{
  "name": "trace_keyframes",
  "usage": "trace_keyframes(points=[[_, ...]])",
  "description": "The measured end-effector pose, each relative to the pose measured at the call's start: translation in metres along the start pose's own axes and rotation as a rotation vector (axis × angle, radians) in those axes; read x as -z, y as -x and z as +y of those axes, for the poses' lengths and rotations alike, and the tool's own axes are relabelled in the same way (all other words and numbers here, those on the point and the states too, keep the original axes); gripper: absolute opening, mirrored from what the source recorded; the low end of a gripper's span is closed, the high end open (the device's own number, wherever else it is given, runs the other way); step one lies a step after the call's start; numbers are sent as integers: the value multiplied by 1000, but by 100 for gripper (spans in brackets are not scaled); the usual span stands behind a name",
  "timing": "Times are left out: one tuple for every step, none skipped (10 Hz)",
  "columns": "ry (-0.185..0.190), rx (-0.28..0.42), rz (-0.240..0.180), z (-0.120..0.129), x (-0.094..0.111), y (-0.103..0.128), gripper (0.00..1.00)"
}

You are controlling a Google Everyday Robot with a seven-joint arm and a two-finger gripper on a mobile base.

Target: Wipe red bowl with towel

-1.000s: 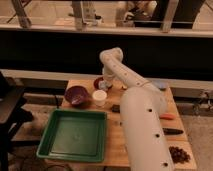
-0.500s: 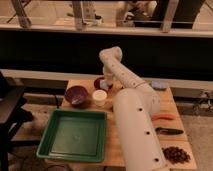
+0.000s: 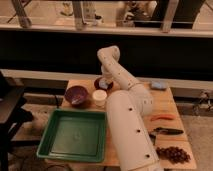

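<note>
Wooden tabletop [image 3: 165, 107], light finish, set against a dark wall w/ a pale ledge running behind it. Above the wall: glazed partition w/ metal uprights, bright room beyond. Floor to the right is grey.

Arm [image 3: 127, 117]: white, bulky, rises from the near edge at centre, reaches toward the far edge. Gripper [image 3: 104, 83] sits low over the red bowl [image 3: 101, 83] near the far edge, left of centre. Gripper state: cannot tell; wrist housing hides it. Towel not identifiable.

Red bowl: dark red rim showing either side of the wrist, mostly covered by it.

Other items:
- Purple bowl [image 3: 77, 94], just left of the red bowl, near the far-left corner.
- White cup [image 3: 100, 97], between purple bowl and arm, in front of the red bowl.
- Green tray [image 3: 50, 145], near-left corner, overhangs the left edge.
- Blue sponge-like block [image 3: 159, 85], far-right corner.
- Orange object [image 3: 162, 118], right edge, mid-depth.
- Dark-handled tool [image 3: 167, 131], in front of the orange object.
- Cluster of dark round pieces [image 3: 172, 154], near-right corner.
</note>
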Motion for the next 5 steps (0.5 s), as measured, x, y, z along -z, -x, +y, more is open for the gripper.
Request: trace_keyframes(points=[[2,3,-3,0,-1,2,0],[4,10,-8,0,1,6,0],[9,16,-16,1,0,12,0],[7,19,-24,2,2,17,0],[7,20,-27,6,3,19,0]])
